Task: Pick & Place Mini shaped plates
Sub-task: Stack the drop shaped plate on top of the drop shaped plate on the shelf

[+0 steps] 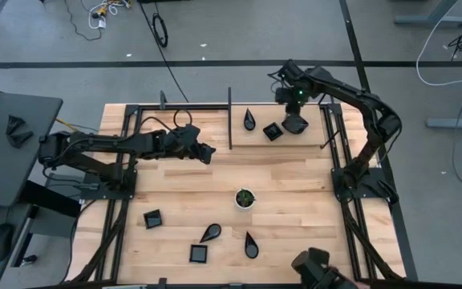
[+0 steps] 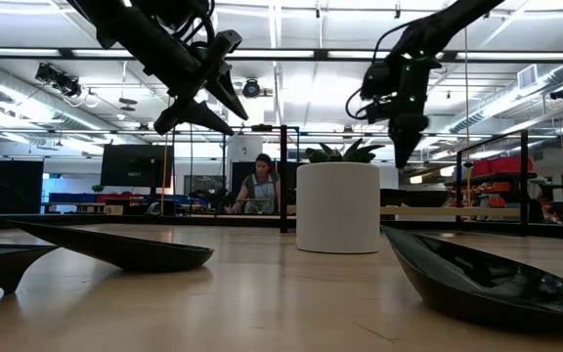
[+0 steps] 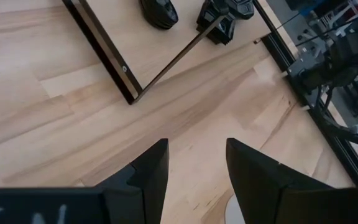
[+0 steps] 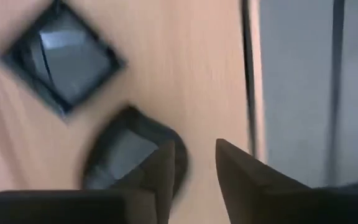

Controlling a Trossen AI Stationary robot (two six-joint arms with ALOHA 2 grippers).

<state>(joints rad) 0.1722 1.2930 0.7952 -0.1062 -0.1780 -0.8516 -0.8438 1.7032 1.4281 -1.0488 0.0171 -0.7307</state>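
- Right tool (image 1: pixel 294 112) hangs over the far right corner of the worktop (image 1: pixel 295 172), inside the black frame (image 1: pixel 229 119), with its two fingers (image 4: pixel 160 177) parted and nothing between them.
- Directly under that tool lies a rounded black plate (image 4: pixel 126 155), partly hidden by one finger; whether the fingers touch it I cannot tell.
- Just beside it lies a square plate (image 1: pixel 273 131), seen as a diamond in the right wrist view (image 4: pixel 64 62).
- Farther along the same framed area, toward the upright divider bar, sits a teardrop plate (image 1: pixel 249 120).
- Left tool (image 1: pixel 208 152) hovers above the worktop on the other side of the divider, near the middle, with its fingers (image 3: pixel 151 171) spread and empty.
- Ahead of the left tool, beyond the frame bar, the teardrop plate (image 3: pixel 159 12) and the square plate (image 3: pixel 219 23) show at the edge of its wrist view.
- Toward the near side from both tools stands a small white cup (image 1: pixel 245 197) with green inside, in the middle of the worktop.
- Well away from the tools, near the front edge, lie four more plates: a square one (image 1: pixel 152 217), a teardrop (image 1: pixel 210 233), another square (image 1: pixel 199 254) and another teardrop (image 1: pixel 251 245).
- From the low view three of these dark dishes (image 2: pixel 115 249) sit in the foreground, and a person (image 2: pixel 261 186) is seen far behind the worktop.
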